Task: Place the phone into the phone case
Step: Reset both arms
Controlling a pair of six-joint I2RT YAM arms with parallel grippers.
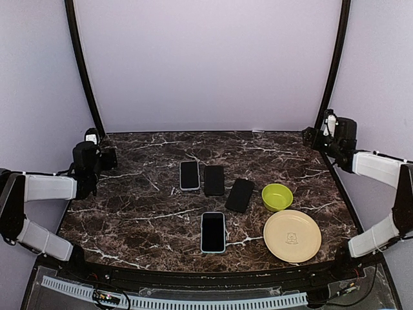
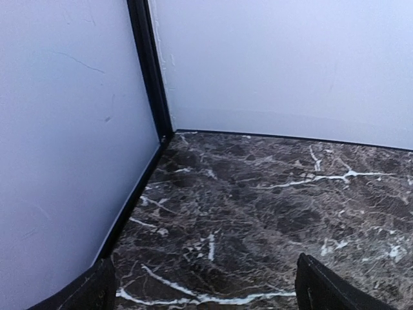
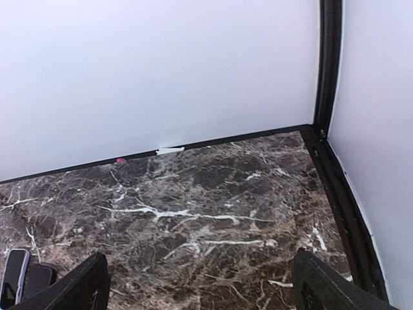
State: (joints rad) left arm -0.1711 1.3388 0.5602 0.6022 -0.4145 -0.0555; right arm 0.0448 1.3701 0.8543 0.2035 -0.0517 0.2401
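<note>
The table (image 1: 129,219) is spreading out under me as dark marble with white veins, pale walls (image 1: 206,64) closing it in on three sides. Four flat phone-shaped slabs are lying around its middle, well apart from both of my tools.

The near slab (image 1: 213,232), light-rimmed with a dark face, is lying alone toward the near edge, its long axis running near to far. Farther back, three are sitting in a loose row. The far-left slab (image 1: 189,175) is also light-rimmed, and the middle black slab (image 1: 213,180) is just beside it on its right. The tilted black slab (image 1: 239,195) is lying with its far end leaning right. I cannot tell for certain which is the phone and which the case. I am guessing that the light-rimmed ones are phones and the plain black ones cases.

A green bowl (image 1: 277,197) and a yellow plate (image 1: 292,236) are sitting to the right of the slabs, between them and my right side.

My left gripper (image 1: 106,158) is hovering at the far-left of the table, spread wide with nothing between its fingers (image 2: 322,290). From it the slabs are lying to the right and nearer. My right gripper (image 1: 316,137) is hovering at the far-right corner, equally wide and empty. Its wrist view is just catching the row at its lower left. I am judging the left arm nearer to the far-left slab and the right arm nearer to the tilted one. Both arms are tucked back, elbows bent, forearms pointing inward.
</note>
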